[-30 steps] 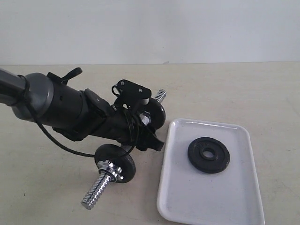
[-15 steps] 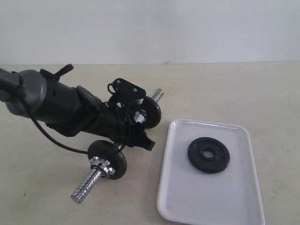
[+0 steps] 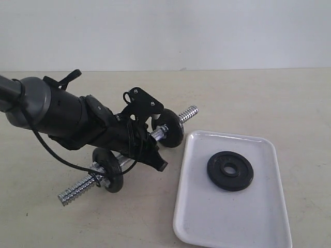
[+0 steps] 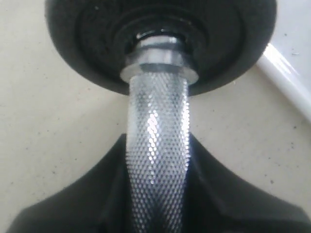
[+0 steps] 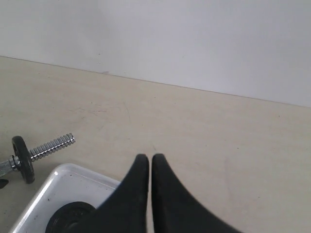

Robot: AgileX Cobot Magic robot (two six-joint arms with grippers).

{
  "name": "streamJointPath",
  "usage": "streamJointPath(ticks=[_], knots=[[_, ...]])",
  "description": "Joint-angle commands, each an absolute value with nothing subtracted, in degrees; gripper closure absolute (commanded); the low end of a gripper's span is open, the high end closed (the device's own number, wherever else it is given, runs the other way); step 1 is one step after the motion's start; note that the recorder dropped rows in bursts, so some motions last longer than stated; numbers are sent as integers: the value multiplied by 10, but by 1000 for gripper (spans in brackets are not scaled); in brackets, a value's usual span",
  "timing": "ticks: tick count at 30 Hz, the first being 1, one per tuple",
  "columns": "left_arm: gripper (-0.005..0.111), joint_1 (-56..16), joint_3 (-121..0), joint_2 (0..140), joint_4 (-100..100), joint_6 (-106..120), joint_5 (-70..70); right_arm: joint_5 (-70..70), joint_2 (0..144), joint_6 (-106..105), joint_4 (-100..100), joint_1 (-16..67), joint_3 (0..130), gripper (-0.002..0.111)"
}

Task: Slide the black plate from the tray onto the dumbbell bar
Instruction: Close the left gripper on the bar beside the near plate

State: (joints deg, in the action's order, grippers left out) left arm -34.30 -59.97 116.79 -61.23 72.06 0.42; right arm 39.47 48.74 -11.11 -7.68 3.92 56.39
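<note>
- So, the left gripper (image 3: 147, 150) is squeezed tight around the dumbbell bar (image 3: 77, 188). It grabs the bumpy middle part, w/ a dark finger on each side.
- The bar runs on a slant in the ext. view, from low on the left up toward the tray (image 3: 217, 225) on the right. Can't tell if it touches the table (image 3: 258, 98).
- Two black rings sit on the bar already, one on each side of the gripper. The near disc (image 3: 108, 170) is by the long screw end on the left. The far disc (image 3: 170, 128) is just beside the tray's far left corner, w/ a short screw end poking out past it.
- The black plate (image 3: 230, 171) lies flat in the tray, in the half far from the camera and apart from the rim. Nothing touches it.
- The right gripper (image 5: 146, 160) has its 2 fingers pressed almost together, w/ only a thin slit btw them. It holds nothing. It hangs high over the table, out of the ext. view.
</note>
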Motion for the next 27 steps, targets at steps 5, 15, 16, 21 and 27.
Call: streamJointPath(ticks=[5, 15, 16, 21, 27], knots=[[102, -327, -595, 1174, -599, 719, 17, 394, 487, -110, -76, 39, 567, 108], [62, -324, -595, 1174, -599, 719, 18, 394, 487, -110, -78, 39, 567, 108], [57, -324, -595, 1174, -599, 719, 20, 394, 487, -110, -79, 39, 567, 108], [54, -323, -595, 1174, -588, 721, 20, 395, 487, -110, -79, 39, 567, 108], [54, -317, -595, 1174, -575, 721, 35, 397, 487, -110, -84, 39, 567, 108]])
